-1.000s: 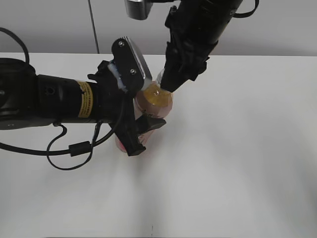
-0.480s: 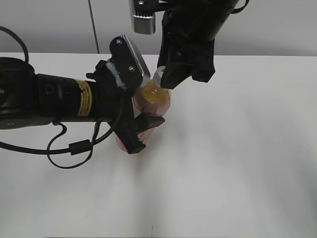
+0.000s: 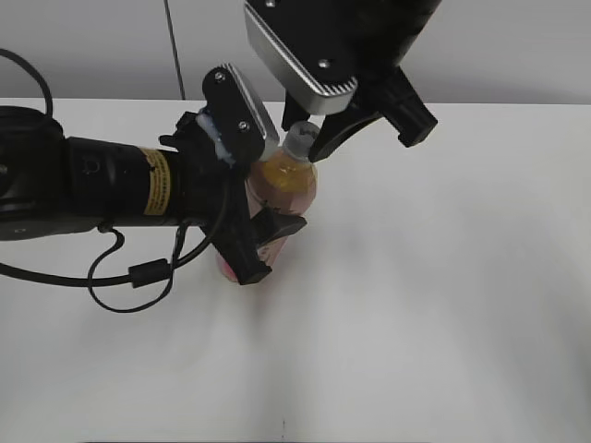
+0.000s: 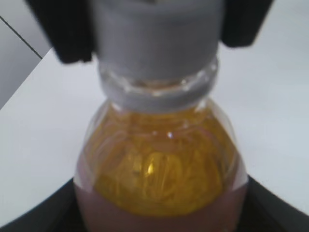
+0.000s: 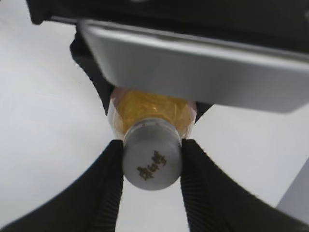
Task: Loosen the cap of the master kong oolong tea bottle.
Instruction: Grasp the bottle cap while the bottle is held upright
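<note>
Far left, exterior view: thick black left arm lying low across the white tabletop [image 3: 443,305], yellow label on its side, cable looping beneath. At its end, left claw [image 3: 254,231] clenched round the lower body of the master kong oolong tea bottle [image 3: 282,189], black fingers on either side of the pink label, bottle tilted to the right and just left of the tabletop's middle. In the left wrist view: amber tea filling the bottle's [image 4: 159,164] shoulder, dark finger edges at both lower corners, grey-looking cap [image 4: 157,43] above, dark pads of the other claw at both sides of it.

Further right: cap [image 3: 300,140] at the bottle top, pale, small against the bottle. Right claw [image 3: 309,143] reaching down from the upper right, silver plate on its wrist, clenched on the cap. In the right wrist view: ribbed black fingers [image 5: 104,193] pressed against both sides of the cap [image 5: 152,158], dark printed mark on its top, amber neck behind.
</note>
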